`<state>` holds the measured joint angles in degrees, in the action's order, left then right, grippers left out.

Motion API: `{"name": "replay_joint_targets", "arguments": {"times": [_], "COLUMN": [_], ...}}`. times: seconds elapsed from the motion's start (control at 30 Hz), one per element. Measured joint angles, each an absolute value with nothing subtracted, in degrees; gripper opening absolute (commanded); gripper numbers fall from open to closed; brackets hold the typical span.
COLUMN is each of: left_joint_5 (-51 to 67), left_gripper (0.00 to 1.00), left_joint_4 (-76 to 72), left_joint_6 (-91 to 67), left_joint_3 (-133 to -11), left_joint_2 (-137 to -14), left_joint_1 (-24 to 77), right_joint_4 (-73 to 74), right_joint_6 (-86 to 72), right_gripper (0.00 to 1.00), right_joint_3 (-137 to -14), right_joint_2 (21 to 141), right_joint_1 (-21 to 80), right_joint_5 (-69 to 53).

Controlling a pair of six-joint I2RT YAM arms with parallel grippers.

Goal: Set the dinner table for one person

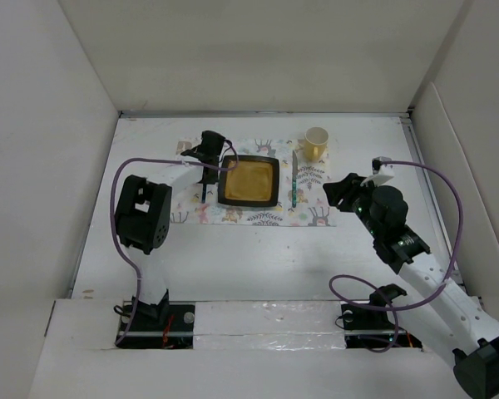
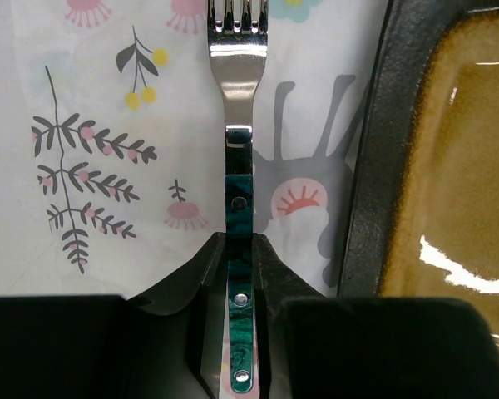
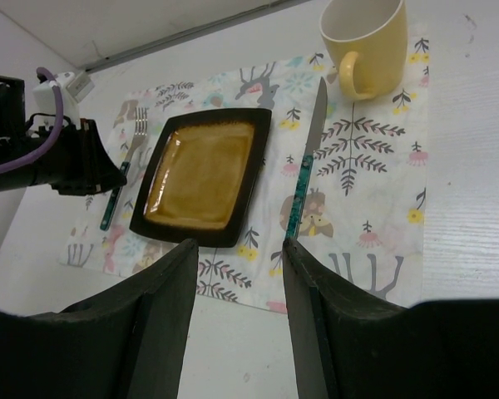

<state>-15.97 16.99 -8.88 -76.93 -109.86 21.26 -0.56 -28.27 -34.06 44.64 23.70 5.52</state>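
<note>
L end effector (image 2: 239,258) on fork (image 2: 237,100), beside plate (image 2: 370,166)

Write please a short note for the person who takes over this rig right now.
Left pincer: shut on the handle of the green-handled steel fork, just left of the square black-rimmed amber plate.
Right pincer: open, holding nothing.
Done: plate, green-handled knife right of it and pale yellow mug at the far right corner are on the animal-print cloth placemat, on the white table.
Left: probably release the fork, pull both arms back.
</note>
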Motion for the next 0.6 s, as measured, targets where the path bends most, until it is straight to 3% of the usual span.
{"name": "replay_joint_targets", "arguments": {"times": [0.6], "left_joint_5": [-18.81], "left_gripper": [0.00], "left_joint_4": [15.42], "left_joint_6": [-8.95], "left_joint_3": [-77.34], "left_joint_2": [-113.71], "left_joint_1": [20.14], "right_joint_4": [-0.73], "right_joint_6": [-28.23], "right_gripper": [0.51], "right_joint_3": [-34.06], "right_joint_2": [45.43], "right_joint_1": [24.14], "right_joint_5": [5.50]}}
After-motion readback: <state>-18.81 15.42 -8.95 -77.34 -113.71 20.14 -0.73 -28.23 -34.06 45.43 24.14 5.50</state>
